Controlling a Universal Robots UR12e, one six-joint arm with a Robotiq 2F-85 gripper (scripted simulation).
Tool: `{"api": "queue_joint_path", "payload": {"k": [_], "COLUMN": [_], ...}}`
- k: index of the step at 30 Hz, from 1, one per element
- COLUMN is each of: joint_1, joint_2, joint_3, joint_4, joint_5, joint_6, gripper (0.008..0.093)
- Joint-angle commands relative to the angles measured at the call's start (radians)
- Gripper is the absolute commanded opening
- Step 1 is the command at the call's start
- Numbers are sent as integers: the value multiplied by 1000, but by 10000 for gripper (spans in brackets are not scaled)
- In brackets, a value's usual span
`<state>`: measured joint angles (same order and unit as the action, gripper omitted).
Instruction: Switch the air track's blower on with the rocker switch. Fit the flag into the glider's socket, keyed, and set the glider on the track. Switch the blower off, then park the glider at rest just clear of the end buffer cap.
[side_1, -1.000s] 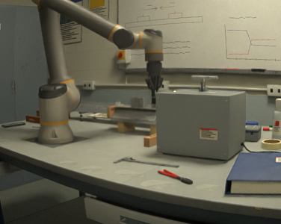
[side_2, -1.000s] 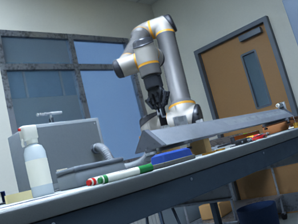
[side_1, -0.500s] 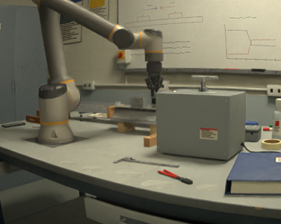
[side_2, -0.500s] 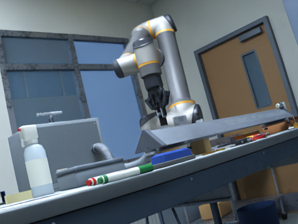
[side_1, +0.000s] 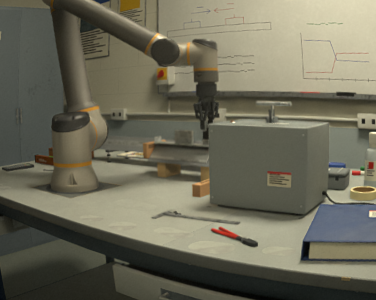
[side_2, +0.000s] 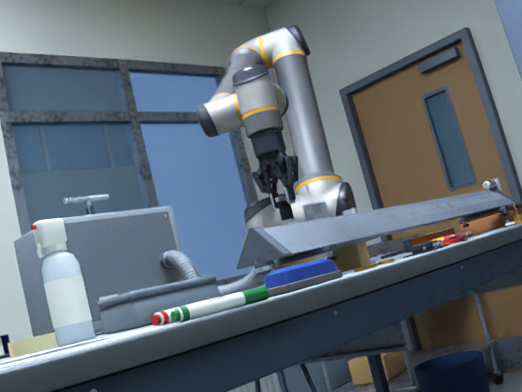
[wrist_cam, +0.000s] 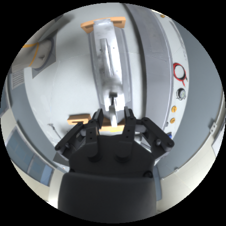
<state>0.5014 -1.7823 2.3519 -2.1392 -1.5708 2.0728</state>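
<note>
The glider (wrist_cam: 111, 100) sits on the air track (wrist_cam: 107, 62), directly under my fingers, with its light grey upright flag (wrist_cam: 113, 98) at the end nearest me. The track (side_2: 370, 225) is a long grey ridge and runs across the bench behind the grey blower box (side_1: 268, 165). A corrugated hose (side_2: 177, 262) leads from the box toward the track's end. The blower's rocker switch is hidden from me. My gripper (wrist_cam: 113, 113) hangs above the glider (side_1: 205, 131) near the track's blower end, open and holding nothing.
The blower box stands just beside the gripper. A steel ruler (side_1: 195, 216) and red-handled pliers (side_1: 235, 236) lie in front of it, a blue book (side_1: 340, 232) to the right. A spray bottle (side_2: 62, 285), a marker (side_2: 210, 305) and a blue block (side_2: 300, 272) sit near the track's end.
</note>
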Motion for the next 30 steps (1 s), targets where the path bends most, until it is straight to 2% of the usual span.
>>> {"api": "queue_joint_path", "payload": {"k": [1,15,30], "joint_1": [0,0,0], "joint_2": [0,-8,-46], "joint_3": [-1,-8,-52], "joint_4": [0,13,95], "joint_5": [0,0,0], "joint_6": [0,0,0], "gripper": [480,480,480]}}
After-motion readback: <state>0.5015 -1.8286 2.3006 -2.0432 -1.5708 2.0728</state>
